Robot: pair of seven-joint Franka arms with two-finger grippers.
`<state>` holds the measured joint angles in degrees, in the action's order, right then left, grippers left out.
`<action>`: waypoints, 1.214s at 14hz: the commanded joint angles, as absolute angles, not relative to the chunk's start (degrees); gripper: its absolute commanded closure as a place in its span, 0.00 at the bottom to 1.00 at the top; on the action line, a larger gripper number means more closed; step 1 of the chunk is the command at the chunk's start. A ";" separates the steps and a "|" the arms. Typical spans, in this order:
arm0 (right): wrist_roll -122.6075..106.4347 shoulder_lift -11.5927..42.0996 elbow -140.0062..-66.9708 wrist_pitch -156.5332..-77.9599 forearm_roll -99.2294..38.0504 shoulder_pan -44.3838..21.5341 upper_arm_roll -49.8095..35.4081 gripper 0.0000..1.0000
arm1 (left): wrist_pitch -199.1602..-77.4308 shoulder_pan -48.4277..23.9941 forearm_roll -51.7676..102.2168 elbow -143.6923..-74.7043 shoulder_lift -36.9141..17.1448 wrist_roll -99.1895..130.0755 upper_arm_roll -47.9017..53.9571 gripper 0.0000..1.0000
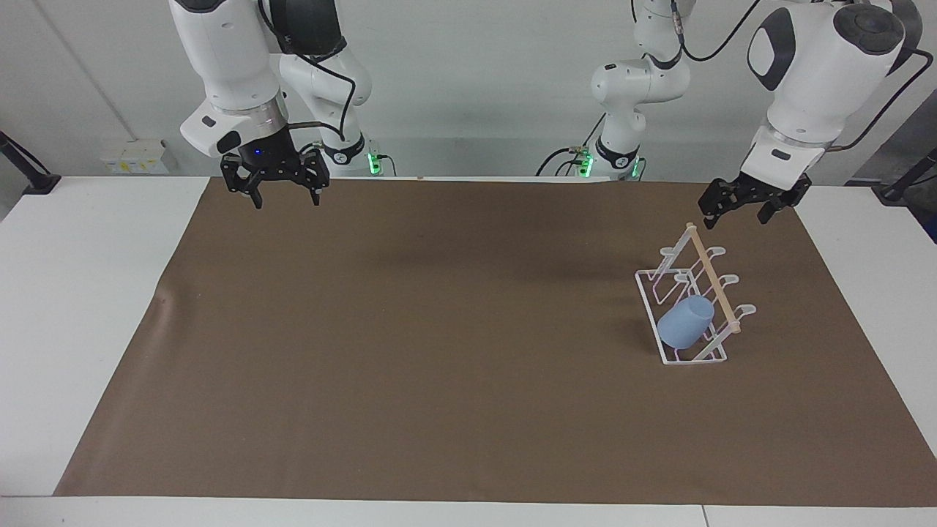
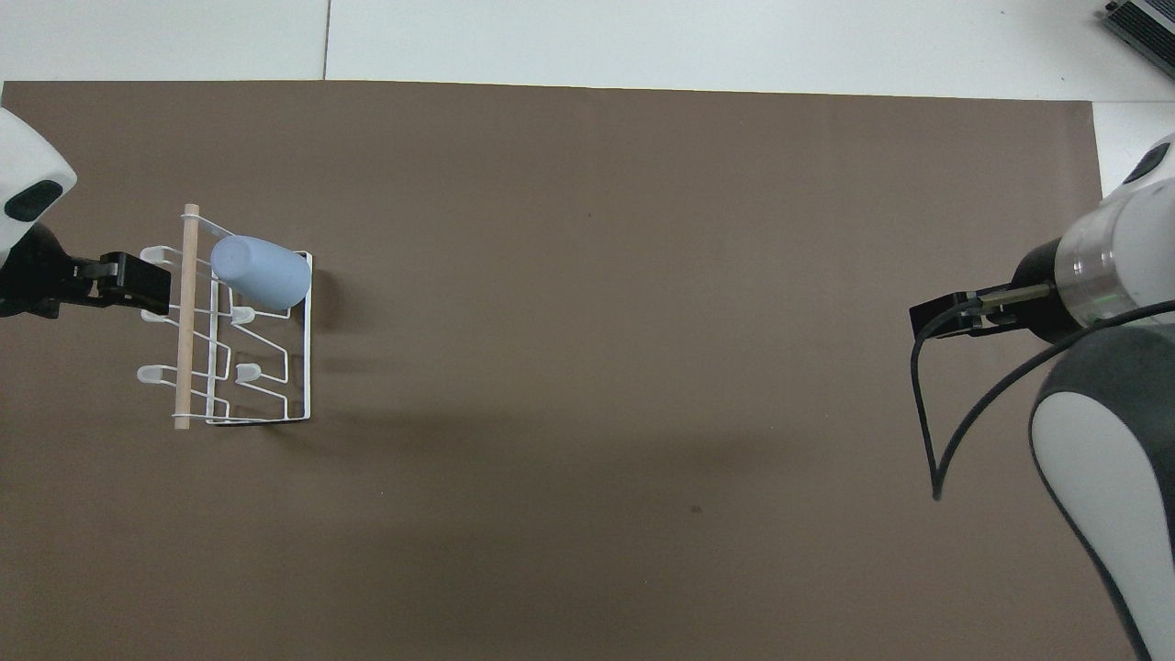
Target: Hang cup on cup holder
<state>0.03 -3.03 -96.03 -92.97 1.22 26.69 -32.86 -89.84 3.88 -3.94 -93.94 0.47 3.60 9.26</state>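
The light blue cup (image 1: 686,323) hangs tilted on a prong of the white wire cup holder (image 1: 711,278), at the end of the rack farther from the robots. From overhead the cup (image 2: 262,271) lies over the cup holder (image 2: 186,321) beside its wooden rod. My left gripper (image 1: 736,218) is open and empty, raised in the air over the mat just past the rack's end nearer the robots, apart from the cup. Overhead, the left gripper (image 2: 142,282) shows beside the rod. My right gripper (image 1: 287,203) waits open and empty over the mat's edge at the right arm's end.
A brown mat (image 1: 410,351) covers most of the white table (image 1: 80,307). A black cable (image 2: 923,413) loops down from the right arm near its gripper (image 2: 932,319). The rack stands toward the left arm's end of the mat.
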 commanded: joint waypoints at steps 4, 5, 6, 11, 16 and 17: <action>-1.67 -3.87 -96.77 -92.64 0.18 27.42 -32.78 0.00 | -83.93 3.79 -2.72 -89.65 1.58 0.79 8.53 0.00; -1.76 -3.87 -96.77 -92.64 0.18 27.42 -32.78 0.00 | -84.37 1.26 -2.72 -90.26 2.45 -0.17 6.09 0.00; -1.76 -3.78 -96.77 -92.64 0.18 27.42 -32.78 0.00 | -85.16 -1.12 -2.64 -91.48 2.98 -0.35 3.72 0.00; -1.76 -3.87 -96.77 -92.64 0.09 27.42 -32.78 0.00 | -88.42 -0.97 -0.10 -95.28 5.10 -0.35 3.43 0.00; -1.76 -3.87 -96.77 -92.64 0.09 27.42 -32.52 0.00 | -86.14 -0.53 0.62 -92.29 4.75 -1.05 3.60 0.00; -1.67 -3.87 -96.94 -92.64 0.09 27.42 -32.52 0.00 | -86.13 -0.53 0.70 -91.76 4.57 -2.27 3.60 0.00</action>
<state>0.02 -3.03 -96.06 -92.97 1.22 26.69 -32.62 -87.01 -0.42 0.00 -92.36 4.06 -0.18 3.80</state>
